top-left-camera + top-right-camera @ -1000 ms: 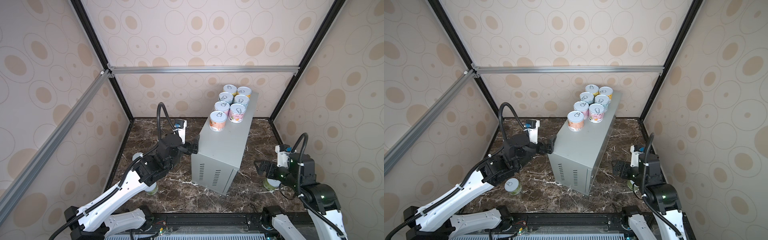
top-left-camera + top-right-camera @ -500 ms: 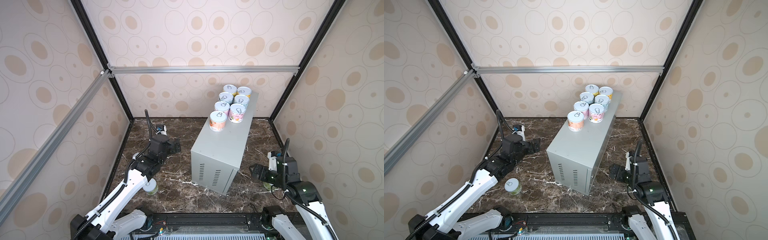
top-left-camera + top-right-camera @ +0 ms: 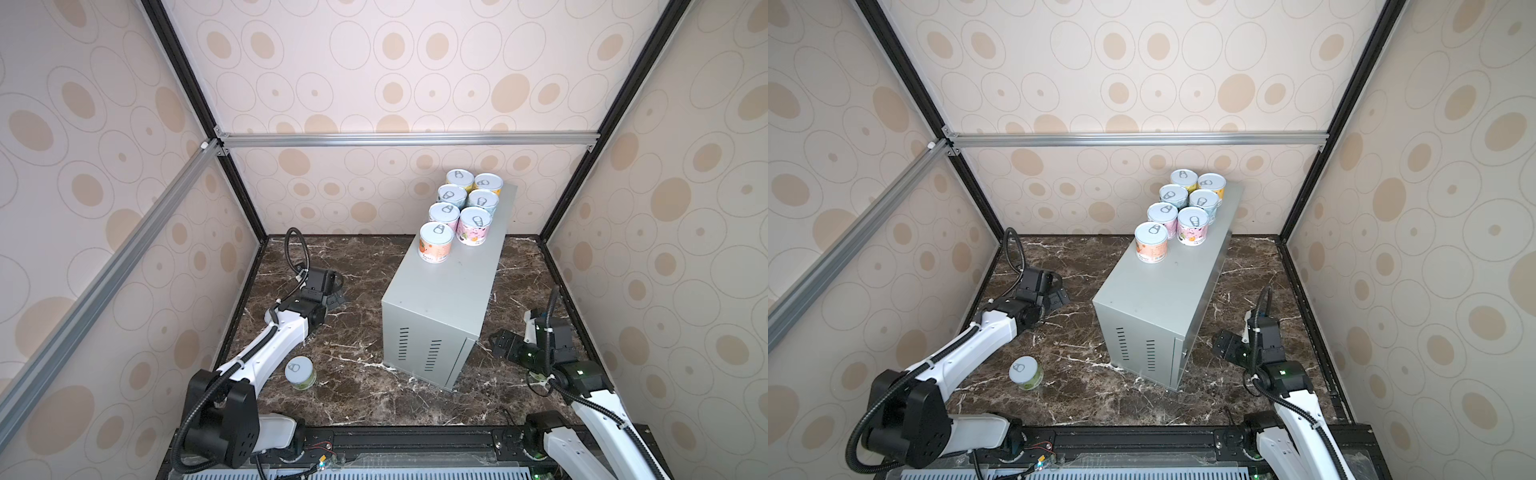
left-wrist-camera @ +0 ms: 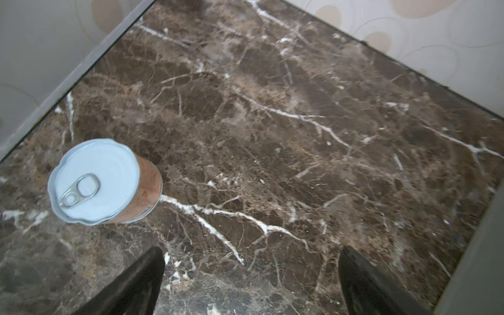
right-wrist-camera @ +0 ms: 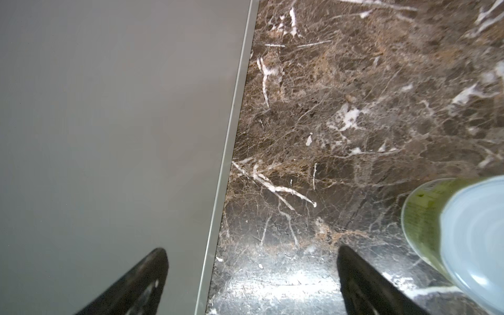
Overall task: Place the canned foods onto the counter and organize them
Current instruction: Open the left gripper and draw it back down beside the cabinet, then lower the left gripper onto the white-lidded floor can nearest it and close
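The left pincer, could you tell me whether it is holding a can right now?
No, the left pincer stands open and empty, and the salmon-labelled can stands upright well apart from it.

Green can (image 5: pixel 458 237) blurred and cut by frame edge in right wrist view; left hand (image 4: pixel 252 252) and right hand (image 5: pixel 251 251) cropped to their tips; rear cans (image 3: pixel 459 179) with labels mostly hidden behind front cans (image 3: pixel 435 247).

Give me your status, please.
Left gripper open, right gripper open. Seven cans on counter; salmon can, green can, second green can on marble. Nothing blocking.
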`<state>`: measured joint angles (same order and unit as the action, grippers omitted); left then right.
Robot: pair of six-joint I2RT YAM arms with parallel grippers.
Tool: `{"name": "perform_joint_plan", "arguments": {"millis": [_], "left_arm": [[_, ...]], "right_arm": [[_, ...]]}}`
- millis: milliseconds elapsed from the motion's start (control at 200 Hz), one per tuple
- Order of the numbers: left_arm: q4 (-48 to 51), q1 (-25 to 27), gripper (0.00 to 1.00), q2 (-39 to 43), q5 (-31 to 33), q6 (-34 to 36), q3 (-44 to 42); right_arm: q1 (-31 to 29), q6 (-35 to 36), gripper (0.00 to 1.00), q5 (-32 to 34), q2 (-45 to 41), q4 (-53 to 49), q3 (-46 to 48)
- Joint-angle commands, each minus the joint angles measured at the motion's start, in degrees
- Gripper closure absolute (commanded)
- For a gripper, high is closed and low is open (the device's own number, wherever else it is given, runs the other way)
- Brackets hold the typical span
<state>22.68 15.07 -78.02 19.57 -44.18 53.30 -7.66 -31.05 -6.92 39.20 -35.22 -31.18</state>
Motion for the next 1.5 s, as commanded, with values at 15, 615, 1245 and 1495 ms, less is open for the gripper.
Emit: {"name": "perform_joint_plan", "arguments": {"millis": [15, 615, 1245, 1495], "left_arm": [[5.9, -1.8, 0.01, -2.3, 5.5, -7.5, 3.9], [10.2, -13.6, 0.01, -7.5, 6.6, -9.8, 6.3], [3.5, -19.7, 0.01, -13.5, 2.2, -4.3, 4.6], [0.8, -21.8, 0.01, -17.4, 0.5, -2.5, 4.7]], "right_arm": [[-0.3, -1.6, 0.01, -1.5, 1.9, 6.4, 2.0], [-0.2, -1.1, 0.01, -5.4, 4.6, 15.1, 4.6], [-0.3, -2.5, 0.01, -9.4, 5.4, 18.2, 5.2], [-0.3, -2.3, 0.01, -9.2, 5.3, 17.9, 5.2]]}}
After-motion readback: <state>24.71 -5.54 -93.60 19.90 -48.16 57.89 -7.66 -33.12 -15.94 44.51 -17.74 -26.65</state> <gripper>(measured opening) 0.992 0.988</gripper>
